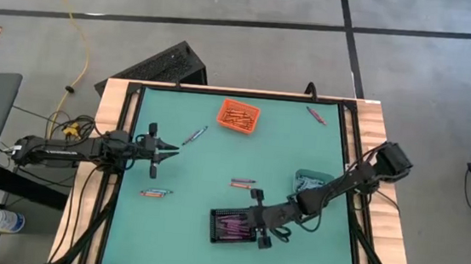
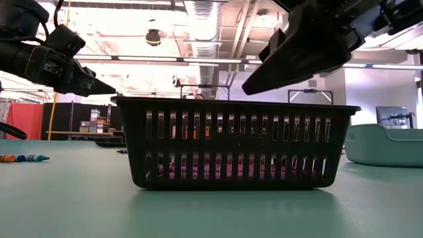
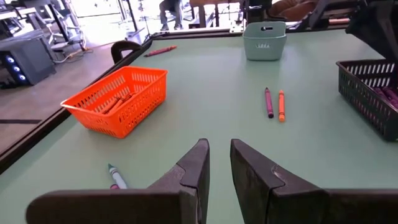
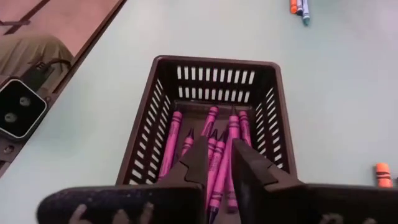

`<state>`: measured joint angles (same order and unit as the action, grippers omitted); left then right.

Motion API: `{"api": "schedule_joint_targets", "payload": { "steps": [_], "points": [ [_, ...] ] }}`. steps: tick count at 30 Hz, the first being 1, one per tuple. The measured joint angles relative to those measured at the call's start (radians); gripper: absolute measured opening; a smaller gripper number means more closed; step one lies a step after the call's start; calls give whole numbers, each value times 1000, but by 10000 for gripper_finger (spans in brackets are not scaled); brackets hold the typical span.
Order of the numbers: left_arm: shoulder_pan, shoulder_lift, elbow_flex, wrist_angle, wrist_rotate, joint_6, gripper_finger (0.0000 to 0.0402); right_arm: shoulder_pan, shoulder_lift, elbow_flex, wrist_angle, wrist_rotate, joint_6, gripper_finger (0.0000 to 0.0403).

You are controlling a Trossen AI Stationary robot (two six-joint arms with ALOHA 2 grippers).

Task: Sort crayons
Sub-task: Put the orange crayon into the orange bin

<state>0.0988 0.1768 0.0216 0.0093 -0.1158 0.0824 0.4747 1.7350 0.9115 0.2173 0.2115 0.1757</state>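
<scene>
My left gripper (image 1: 174, 150) (image 3: 219, 144) is slightly open and empty, above the green mat at the left. My right gripper (image 1: 245, 223) (image 4: 219, 144) is slightly open above the black bin (image 4: 214, 61), its tips pointing down into it. Several purple crayons (image 4: 177, 140) lie on the bin's floor and show through the slit between the fingers. The orange bin (image 3: 134, 78) holds orange crayons (image 3: 118, 99). Loose on the mat lie a purple crayon (image 3: 268, 102) beside an orange crayon (image 3: 281, 104), a blue-tipped one (image 3: 116, 176), three at the near left, and a red one (image 1: 316, 114) at the far right.
A teal bin (image 1: 306, 183) (image 3: 264, 38) stands at the right, beside my right arm. A raised dark rim (image 1: 124, 139) frames the mat. A black computer case (image 1: 169, 62) lies beyond the table's far edge. An orange crayon end (image 4: 380, 173) lies near the black bin.
</scene>
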Motion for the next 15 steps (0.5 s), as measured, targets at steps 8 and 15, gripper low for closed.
{"api": "schedule_joint_targets", "payload": {
  "steps": [8, 15],
  "points": [
    [0, 0, 0, 0, 0, 0, 54, -5, -2, 16, -14, -1, 0, 77],
    [0, 0, 0, 0, 0, 0, 54, -33, -2, 93, -137, -1, -25, 78]
  ]
}}
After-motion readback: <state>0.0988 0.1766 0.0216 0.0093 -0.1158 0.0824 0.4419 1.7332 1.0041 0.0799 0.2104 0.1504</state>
